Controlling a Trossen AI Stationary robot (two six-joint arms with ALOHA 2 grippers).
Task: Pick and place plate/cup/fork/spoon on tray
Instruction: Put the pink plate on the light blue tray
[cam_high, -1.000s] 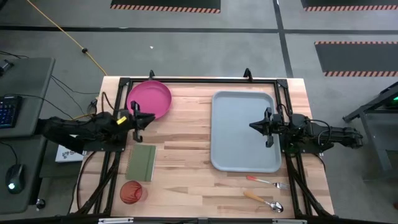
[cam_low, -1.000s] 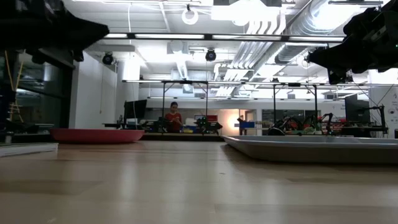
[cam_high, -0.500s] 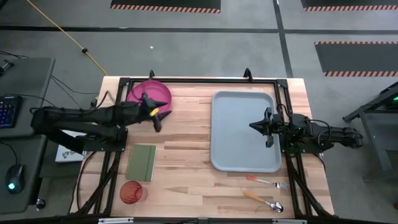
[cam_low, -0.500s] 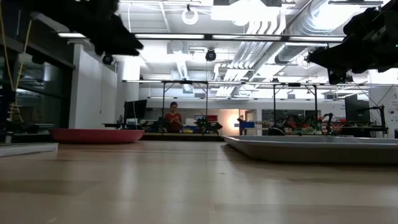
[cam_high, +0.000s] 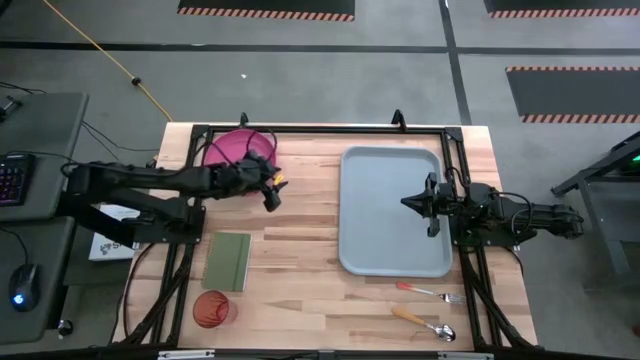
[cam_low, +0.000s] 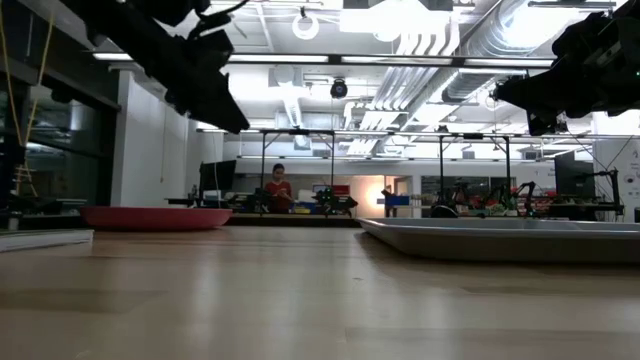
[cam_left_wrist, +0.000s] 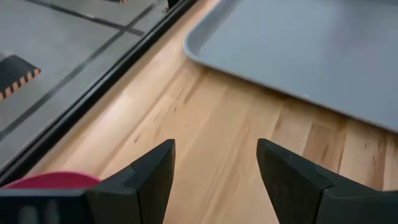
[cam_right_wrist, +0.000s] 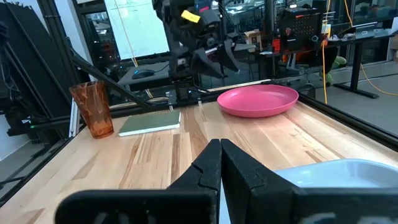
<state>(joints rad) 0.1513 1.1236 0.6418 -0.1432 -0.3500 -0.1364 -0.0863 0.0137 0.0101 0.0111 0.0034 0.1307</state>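
The pink plate (cam_high: 232, 148) lies flat on the wood at the far left, partly under my left arm. My left gripper (cam_high: 272, 196) hangs open above the bare wood just past the plate's near-right rim, holding nothing (cam_left_wrist: 214, 180). The blue-grey tray (cam_high: 393, 210) lies at the right. My right gripper (cam_high: 410, 202) hovers shut over its middle (cam_right_wrist: 219, 168). The orange cup (cam_high: 211, 308) stands upright at the near left. The fork (cam_high: 430, 291) and the spoon (cam_high: 425, 322) lie flat at the near right.
A green notebook (cam_high: 228, 260) lies between the plate and the cup. A black frame rail (cam_high: 320, 129) runs along the table's far edge. Bare wood (cam_high: 300, 230) stretches between the plate and the tray. A person (cam_low: 279, 188) shows far off in the room behind.
My left gripper has swung from the plate's near-left side toward the table's right edge, passing over the plate's near rim, and the arm has stretched out. In the low view it has come further into the picture. The plate has stayed where it was.
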